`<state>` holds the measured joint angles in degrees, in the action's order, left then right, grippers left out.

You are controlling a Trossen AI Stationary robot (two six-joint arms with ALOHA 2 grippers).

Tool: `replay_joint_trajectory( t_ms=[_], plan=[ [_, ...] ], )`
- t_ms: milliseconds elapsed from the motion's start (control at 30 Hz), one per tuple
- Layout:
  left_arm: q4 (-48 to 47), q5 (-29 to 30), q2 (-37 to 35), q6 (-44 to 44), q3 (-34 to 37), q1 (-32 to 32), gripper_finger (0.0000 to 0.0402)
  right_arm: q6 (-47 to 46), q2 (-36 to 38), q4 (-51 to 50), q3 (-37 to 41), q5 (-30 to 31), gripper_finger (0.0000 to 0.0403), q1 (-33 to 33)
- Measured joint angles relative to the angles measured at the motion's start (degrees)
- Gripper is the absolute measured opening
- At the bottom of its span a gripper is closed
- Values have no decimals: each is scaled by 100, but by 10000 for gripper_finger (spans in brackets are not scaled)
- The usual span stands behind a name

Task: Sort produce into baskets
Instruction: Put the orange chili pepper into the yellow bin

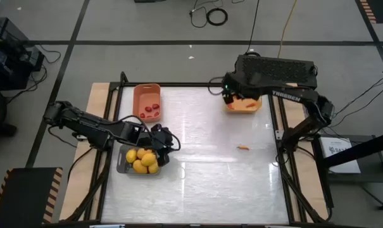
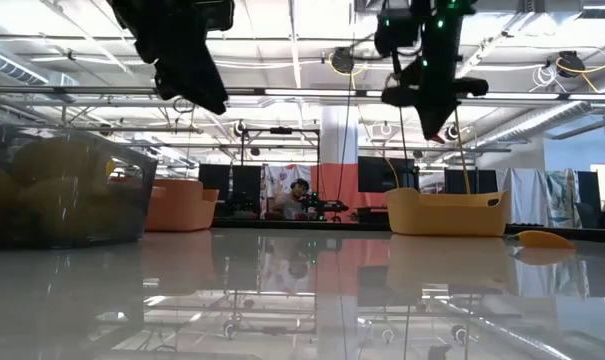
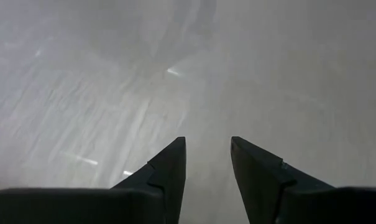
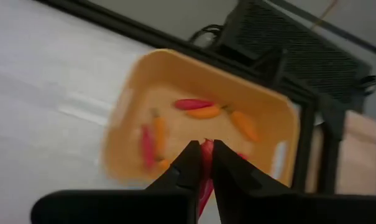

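The grey basket (image 1: 125, 166) at the near left holds several yellow egg-shaped fruits (image 1: 144, 159). My left gripper (image 3: 207, 146) hovers just beyond that basket's far right corner, open, with nothing between its fingers and bare table below. A salmon basket (image 1: 147, 95) at the far left holds dark red pieces (image 1: 150, 111). Over the yellow-orange basket (image 4: 144, 87) at the far right, which holds several orange and red peppers (image 4: 206, 112), hangs my right gripper (image 4: 203, 144), shut on a slim red pepper (image 4: 204, 183). One orange pepper (image 1: 243, 147) lies loose on the table. My right gripper pinches the red pepper (image 4: 206, 154) between its two fingers. The fingers slant down from above, and the pepper lies along them rather than across. It is lifted clear, above the yellow-orange basket.
A black box (image 1: 276, 68) sits just beyond the table's far right edge, behind the yellow-orange basket. The wide middle and near part of the glossy table (image 1: 204, 183) is open room. People and desks show far behind the table in the low view.
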<state>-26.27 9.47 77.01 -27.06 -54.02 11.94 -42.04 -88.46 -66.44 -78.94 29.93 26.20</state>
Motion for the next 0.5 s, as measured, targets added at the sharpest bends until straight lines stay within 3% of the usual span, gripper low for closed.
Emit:
replay_joint_trajectory(
  t_ms=[267, 500],
  plan=[
    [236, 386, 0, -700, 0, 2, 135, 1137, -341, 62, 0, -13, 40, 813],
    [266, 598, 0, -1161, 2, 2, 135, 1474, -508, 25, 0, -24, 63, 1199]
  ],
)
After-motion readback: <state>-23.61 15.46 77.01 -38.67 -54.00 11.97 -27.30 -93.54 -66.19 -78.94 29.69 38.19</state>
